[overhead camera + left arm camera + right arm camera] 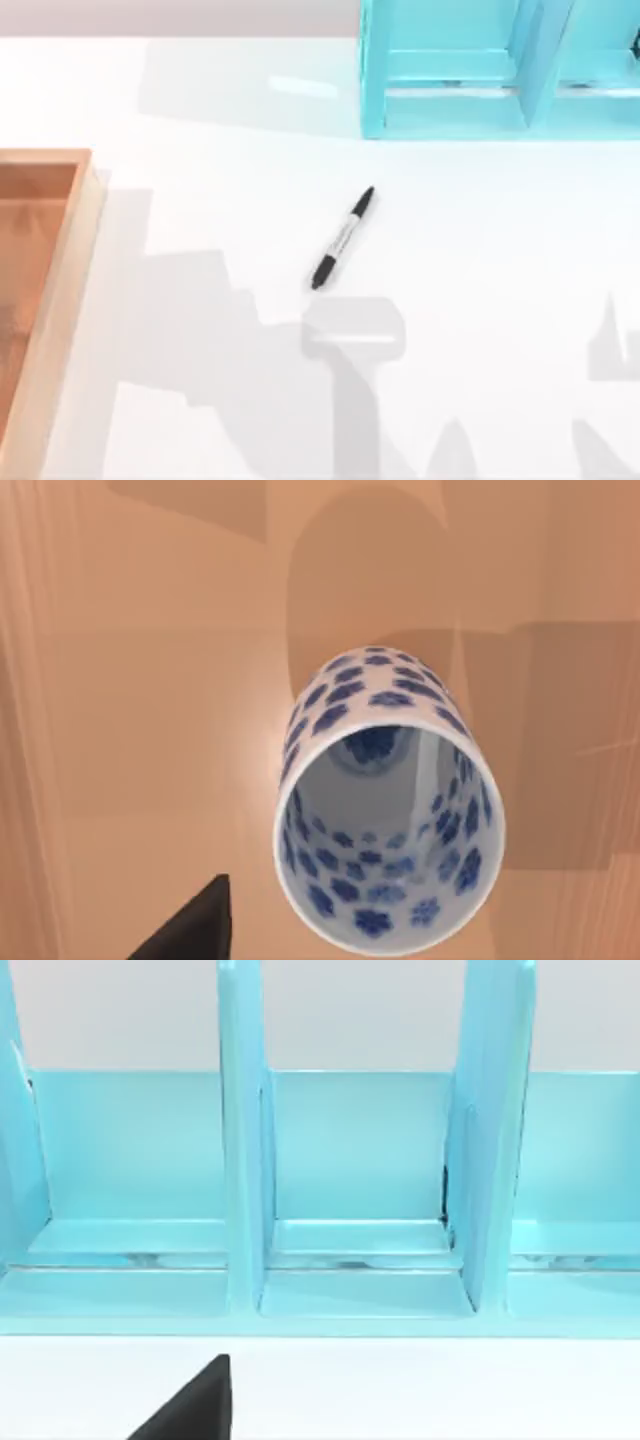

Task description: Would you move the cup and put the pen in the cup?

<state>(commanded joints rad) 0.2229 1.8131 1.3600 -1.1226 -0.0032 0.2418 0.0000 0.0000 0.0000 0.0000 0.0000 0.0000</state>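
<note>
The pen [343, 238] lies flat on the white table near its middle, slanted, with one black end toward the blue rack and the other toward the front. In the left wrist view the cup [390, 810], white with blue flowers, stands upright on a wooden floor with its mouth facing up and nothing inside. A black part of my left gripper [195, 930] hovers above the cup, a little to one side of its rim and not touching it. My right gripper [195, 1405] hangs over the white table, facing the blue rack.
A wooden tray [70, 250] with raised walls runs along the left edge of the table; its floor [150, 730] is what the cup stands on. A light-blue rack [450, 100] with upright dividers [245, 1160] stands at the back right. Arm shadows fall across the front.
</note>
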